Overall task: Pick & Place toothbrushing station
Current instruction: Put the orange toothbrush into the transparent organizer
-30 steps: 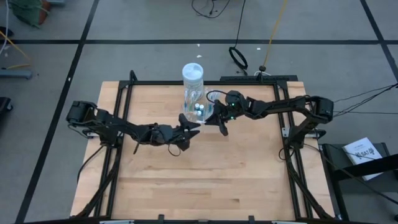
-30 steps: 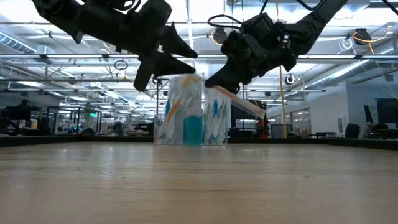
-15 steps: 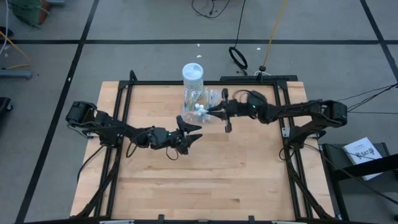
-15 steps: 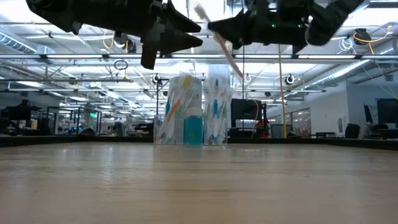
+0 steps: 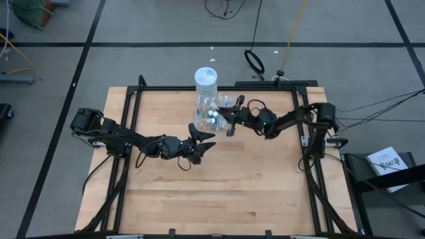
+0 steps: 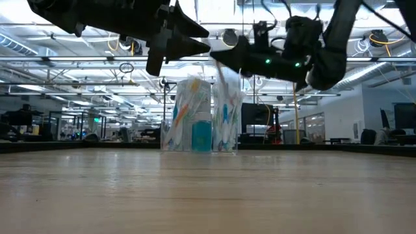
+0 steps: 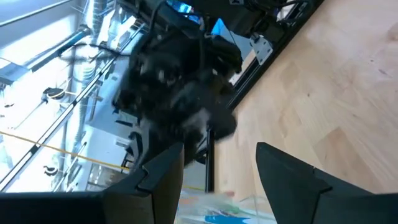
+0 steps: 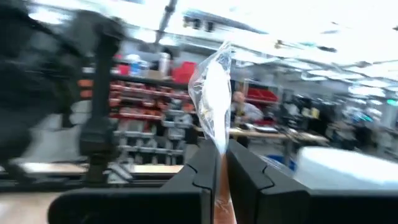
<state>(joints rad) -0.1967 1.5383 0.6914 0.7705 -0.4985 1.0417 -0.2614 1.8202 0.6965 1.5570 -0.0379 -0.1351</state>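
The clear plastic toothbrushing station (image 5: 218,111) stands on its base at the table's far middle, with brushes in it. It also shows in the low view (image 6: 225,120). The white-lidded jar (image 5: 206,81) stands just behind it. My right gripper (image 5: 230,123) hovers just right of the station and above it, shut on a wrapped toothbrush (image 8: 212,93). My left gripper (image 5: 207,141) is open and empty. It hangs in the air on the near side of the station, its fingers (image 7: 160,180) pointing toward it. My right gripper pinches the toothbrush's handle (image 8: 219,186) between its two fingers. The clear-wrapped head end (image 8: 211,87) sticks out beyond the fingertips. The brush is lifted clear of the table and the station. Its other end is hidden behind the fingers.
A black metal frame (image 5: 133,99) runs around the wooden tabletop. Bare wood (image 5: 219,192) lies on the near side of both arms. Cables lie on the floor (image 5: 254,60) beyond the far edge.
My right gripper has risen and turned, swinging the toothbrush from slanting down to pointing out over the station, and has gone a little toward the station. My left gripper has risen a little and drawn slightly back from the station.
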